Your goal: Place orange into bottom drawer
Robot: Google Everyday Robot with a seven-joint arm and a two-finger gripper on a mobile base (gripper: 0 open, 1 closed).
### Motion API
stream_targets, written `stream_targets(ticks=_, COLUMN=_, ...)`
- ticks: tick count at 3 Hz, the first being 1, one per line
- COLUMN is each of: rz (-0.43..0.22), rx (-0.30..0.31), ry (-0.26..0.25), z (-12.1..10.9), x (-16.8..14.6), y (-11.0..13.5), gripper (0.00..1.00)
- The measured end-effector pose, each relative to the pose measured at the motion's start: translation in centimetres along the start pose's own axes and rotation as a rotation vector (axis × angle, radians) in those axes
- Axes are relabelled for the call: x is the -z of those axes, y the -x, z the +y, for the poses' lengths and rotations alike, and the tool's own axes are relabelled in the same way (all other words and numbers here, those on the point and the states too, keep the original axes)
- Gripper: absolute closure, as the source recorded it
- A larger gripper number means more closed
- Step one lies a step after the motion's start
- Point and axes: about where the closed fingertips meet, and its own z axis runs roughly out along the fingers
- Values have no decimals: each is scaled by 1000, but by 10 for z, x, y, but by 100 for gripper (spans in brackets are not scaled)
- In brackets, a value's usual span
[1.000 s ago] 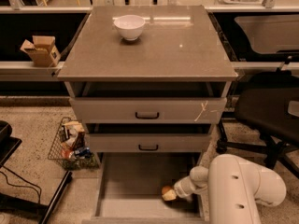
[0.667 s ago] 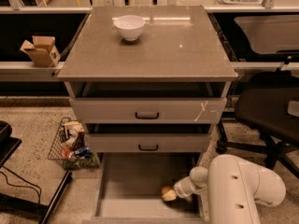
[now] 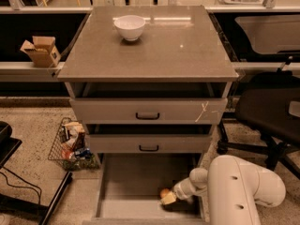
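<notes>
Far left we see a cardboard box (image 3: 41,50) on a ledge, flaps open. Below it, a wire basket (image 3: 70,145) of mixed packets sits on the floor, just beside the cabinet. On the grey worktop (image 3: 187,50) a white bowl (image 3: 130,27) stands upright, back-left. The two upper drawers (image 3: 148,110) under the worktop show grey fronts with black handles, each pulled out slightly. The bottom drawer (image 3: 136,177) is pulled far out and its flat grey floor is in view. The orange (image 3: 164,192) is inside it, right of centre toward the front, touching the claw (image 3: 169,198). The claw is low in the drawer at the orange. We cannot tell whether it grips the fruit or has let go. The white arm (image 3: 239,191) comes in from the lower right over the drawer's right side. Far right, a dark office chair (image 3: 269,111).
</notes>
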Motion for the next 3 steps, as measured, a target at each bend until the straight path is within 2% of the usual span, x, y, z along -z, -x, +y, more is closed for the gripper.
stream_targets(ticks=1, rz=3, rx=1, ry=0, z=2, x=2, y=2, gripper=0)
stream_targets(ticks=2, rz=-16, rx=61, ry=-59, z=5, x=36, y=21, gripper=0)
stream_targets(ticks=3, rz=-24, rx=128, ry=-110, z=24, x=93, y=35, gripper=0)
